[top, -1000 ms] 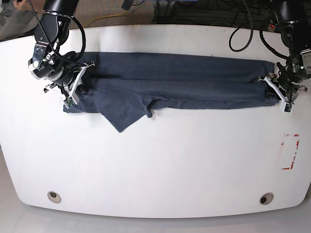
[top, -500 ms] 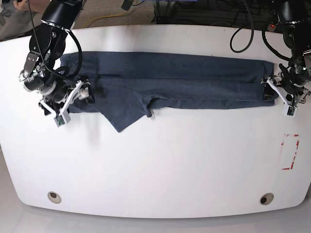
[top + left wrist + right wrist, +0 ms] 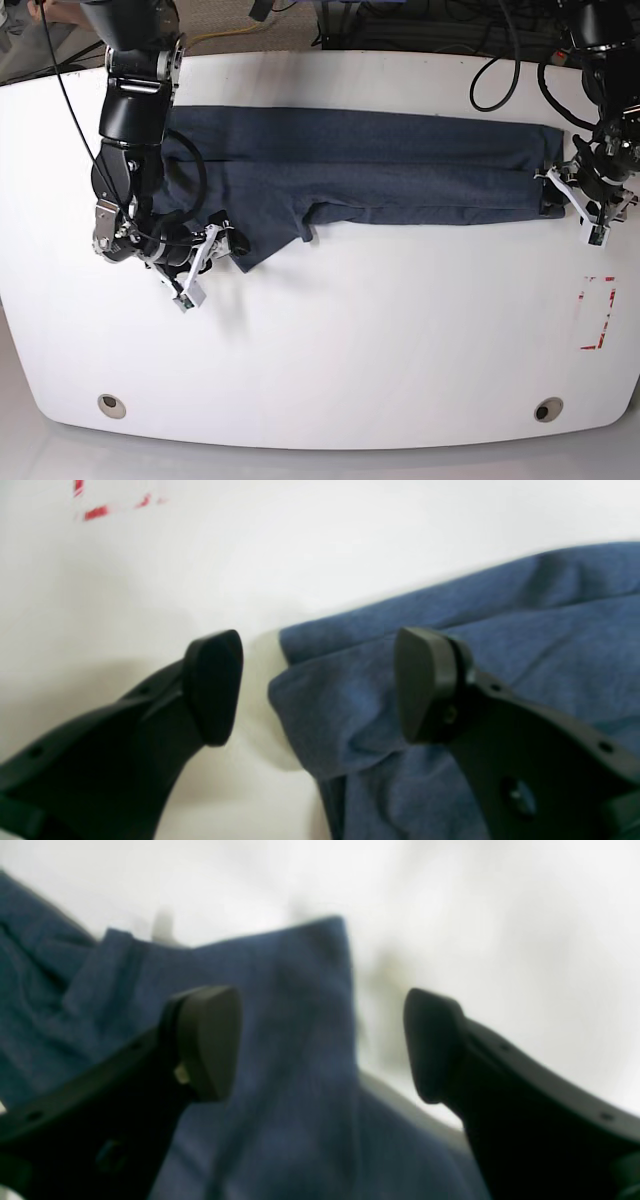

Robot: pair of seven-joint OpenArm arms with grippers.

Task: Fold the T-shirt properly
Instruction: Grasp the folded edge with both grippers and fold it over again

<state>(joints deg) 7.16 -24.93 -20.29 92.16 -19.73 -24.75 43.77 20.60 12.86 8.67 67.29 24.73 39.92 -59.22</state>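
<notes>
The dark navy T-shirt (image 3: pixel 380 160) lies folded into a long band across the far half of the white table (image 3: pixel 350 340). One pointed corner (image 3: pixel 248 258) hangs toward the front. My right gripper (image 3: pixel 212 265) stands open at that corner. In the right wrist view, blue cloth (image 3: pixel 290 990) lies under and between the spread fingers of the right gripper (image 3: pixel 320 1042), which grip nothing. My left gripper (image 3: pixel 578 200) is open at the band's other end. In the left wrist view, the folded edge (image 3: pixel 320 715) lies loose between the jaws of the left gripper (image 3: pixel 320 685).
Red tape marks (image 3: pixel 597 312) sit on the table toward the front from the left gripper and show again as red tape marks (image 3: pixel 95 512). Two round holes (image 3: pixel 112 405) (image 3: pixel 548 409) lie near the front edge. Cables (image 3: pixel 500 60) run behind the far edge.
Both grippers opened and let go of the band's ends. The right gripper swung forward from the band's end to the hanging corner. The left gripper barely moved.
</notes>
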